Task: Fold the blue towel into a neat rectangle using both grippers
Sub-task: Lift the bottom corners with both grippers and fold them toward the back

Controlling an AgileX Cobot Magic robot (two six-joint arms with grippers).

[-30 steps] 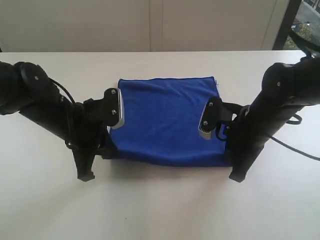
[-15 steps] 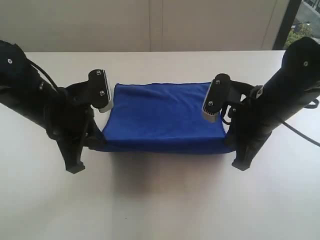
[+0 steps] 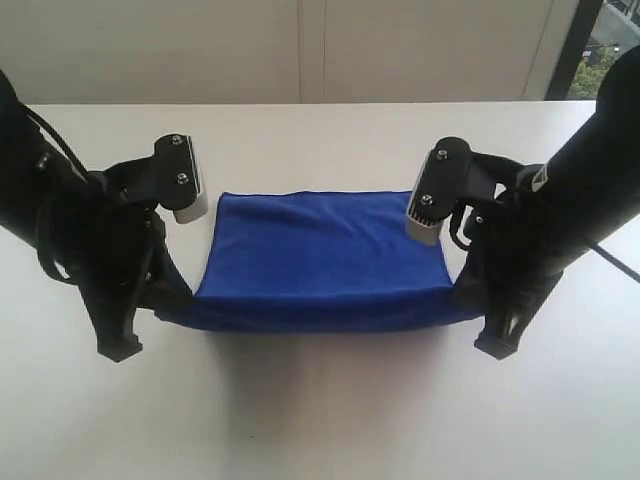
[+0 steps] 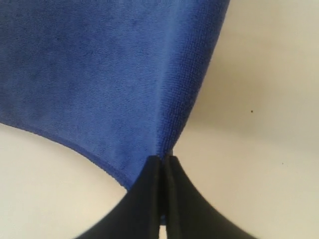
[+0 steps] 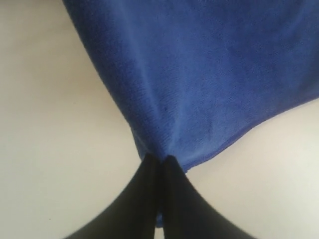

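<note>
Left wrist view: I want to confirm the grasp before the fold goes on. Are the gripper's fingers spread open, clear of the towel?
No, the left gripper is shut, pinching an edge of the blue towel.

Right gripper (image 5: 160, 164) pinched on blue towel (image 5: 199, 74) above pale table (image 5: 55, 164)

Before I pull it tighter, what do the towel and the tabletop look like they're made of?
The blue towel looks like soft, matte fabric with a fine short nap, probably microfibre; a thin stitched hem runs along its edge. The table looks like a smooth, hard, plain off-white surface, perhaps laminate.
</note>
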